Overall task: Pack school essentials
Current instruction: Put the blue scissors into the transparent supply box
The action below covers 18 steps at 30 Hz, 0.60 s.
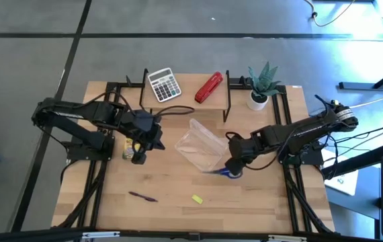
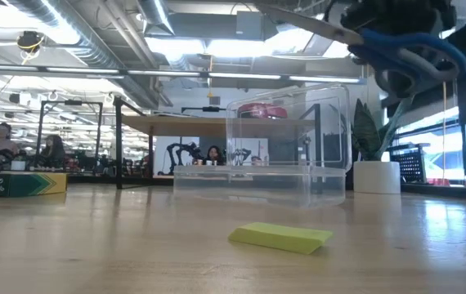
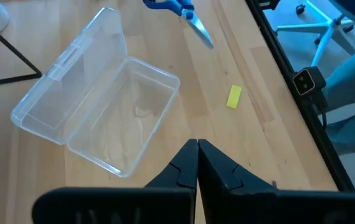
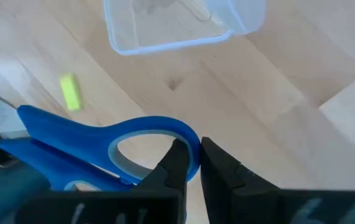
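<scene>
My right gripper [image 1: 234, 168] is shut on the blue-handled scissors [image 2: 405, 49] just near of the open clear plastic case [image 1: 201, 144], which rests on its base with the lid tipped back. The thin purple pen [image 1: 142, 196] and the tiny yellow block [image 1: 197, 199] lie flat near the table's near edge. The yellow-green printed box [image 2: 16, 184] lies on the table at the left. My left gripper [image 3: 197, 152] is shut with nothing between its fingers and hovers high over bare table to the right of that box [image 1: 131, 150]. My right gripper pinches the rim of one blue handle loop [image 4: 187, 134] between its two fingers [image 4: 218, 162]. It comes slanting down from the table's right side. The scissors are lifted clear of the table, and their blades [image 2: 298, 20] stick out roughly level from the hold.
A grey calculator [image 1: 163, 84], a red stapler [image 1: 209, 87] and a potted plant [image 1: 262, 87] stand along the far edge, with a black wire stand [image 1: 226, 94] between them. Bare wood lies between the case and the near edge.
</scene>
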Available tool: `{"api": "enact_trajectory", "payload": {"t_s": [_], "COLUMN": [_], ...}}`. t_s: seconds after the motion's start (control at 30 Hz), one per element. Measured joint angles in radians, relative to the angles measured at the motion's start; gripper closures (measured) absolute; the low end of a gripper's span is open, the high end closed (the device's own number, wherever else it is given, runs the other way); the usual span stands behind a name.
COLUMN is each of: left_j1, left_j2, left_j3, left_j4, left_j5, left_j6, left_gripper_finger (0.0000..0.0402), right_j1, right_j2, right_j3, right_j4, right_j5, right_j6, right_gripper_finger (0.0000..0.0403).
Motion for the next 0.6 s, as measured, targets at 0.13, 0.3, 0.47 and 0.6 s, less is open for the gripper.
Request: {"api": "enact_trajectory", "payload": {"t_s": [0.13,0.3,0.47,0.6], "left_j1": [0.000,0.000,0.000,0.000], "left_j2": [0.000,0.004,0.003,0.003], "left_j3": [0.000,0.000,0.000,0.000], "left_j4": [-0.015,-0.054,-0.051,-0.051], "left_j5": [-0.001,-0.002,-0.002,-0.002], "left_j6": [0.005,0.007,0.008,0.008], "left_gripper_finger": [0.0401,0.0401,0.0401,0.0401], "right_j1": [0.012,0.012,-0.014,-0.041], "right_j2": [0.020,0.060,0.097,0.123], "right_j3": [0.004,0.004,0.004,0.004], "right_j4": [0.067,0.136,0.196,0.228], "right_j5": [0.000,0.040,0.094,0.108], "right_j6": [0.086,0.130,0.146,0.139], "right_gripper_finger": [0.0379,0.0379,0.0380,0.0381]}}
